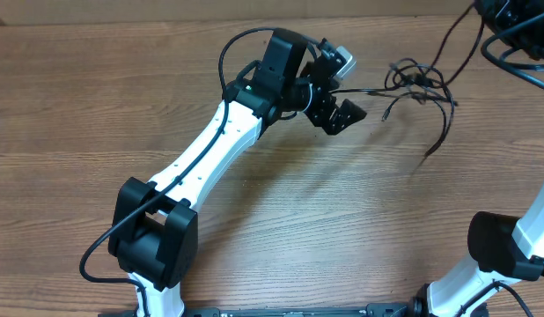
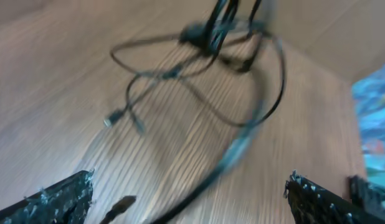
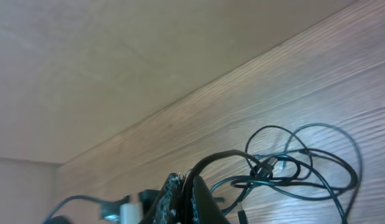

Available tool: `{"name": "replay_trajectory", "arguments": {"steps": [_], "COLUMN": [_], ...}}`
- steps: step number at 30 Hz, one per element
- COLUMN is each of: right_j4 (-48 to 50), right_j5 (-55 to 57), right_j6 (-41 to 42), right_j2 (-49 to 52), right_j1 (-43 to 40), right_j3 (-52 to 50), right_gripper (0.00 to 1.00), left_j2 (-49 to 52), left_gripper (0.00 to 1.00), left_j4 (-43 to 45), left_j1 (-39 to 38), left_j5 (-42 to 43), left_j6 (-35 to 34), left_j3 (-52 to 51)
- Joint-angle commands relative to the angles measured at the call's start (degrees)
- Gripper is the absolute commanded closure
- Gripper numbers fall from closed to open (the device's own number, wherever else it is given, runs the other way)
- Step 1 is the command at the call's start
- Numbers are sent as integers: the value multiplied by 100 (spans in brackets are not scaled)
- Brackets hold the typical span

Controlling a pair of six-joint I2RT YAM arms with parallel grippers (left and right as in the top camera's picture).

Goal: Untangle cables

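Note:
The cables [image 1: 420, 84] hang in a loose black tangle above the wooden table, right of centre at the back. One strand runs up toward the top right corner. My left gripper [image 1: 342, 114] hovers just left of the tangle, jaws wide open and a cable strand between them. In the left wrist view, the tangle [image 2: 205, 68] is blurred ahead of the gripper [image 2: 189, 199], and a thick strand crosses between the fingers [image 2: 55, 199]. My right gripper [image 3: 191, 186] is shut on one black cable [image 3: 230, 157] that arcs over to the tangle [image 3: 286, 171].
The right arm's base [image 1: 505, 251] stands at the bottom right, and its wrist with thicker wires [image 1: 514, 26] sits in the top right corner. The left arm [image 1: 210, 150] stretches diagonally across the wooden table [image 1: 96, 88]. Loose plug ends [image 1: 429, 152] trail toward the front.

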Motion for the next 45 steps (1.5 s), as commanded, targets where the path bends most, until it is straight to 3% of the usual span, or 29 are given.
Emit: {"name": "replay_trajectory", "arguments": {"steps": [1, 6, 11, 22, 29, 45], "right_j4": [-31, -87, -188, -221, -256, -332], "right_j5": [354, 363, 319, 229, 81, 87], "right_j6": [-131, -181, -181, -179, -184, -525], "right_j2": [-157, -153, -153, -153, -153, -155], "right_j1": [33, 33, 87, 625, 857, 955], "right_j3": [155, 98, -76, -151, -151, -151], "right_gripper": [96, 96, 96, 96, 96, 96], "left_j2": [22, 13, 13, 52, 63, 61], "left_gripper": [0, 1, 0, 1, 0, 0], "left_j4": [487, 1478, 1985, 1611, 953, 857], "left_j1": [-42, -42, -98, -348, -181, 299], "left_j5": [767, 1327, 1250, -114, -422, -420], "left_j6": [-422, -929, -1132, -748, -304, -179], "left_j3": [107, 109, 109, 107, 107, 107]}}
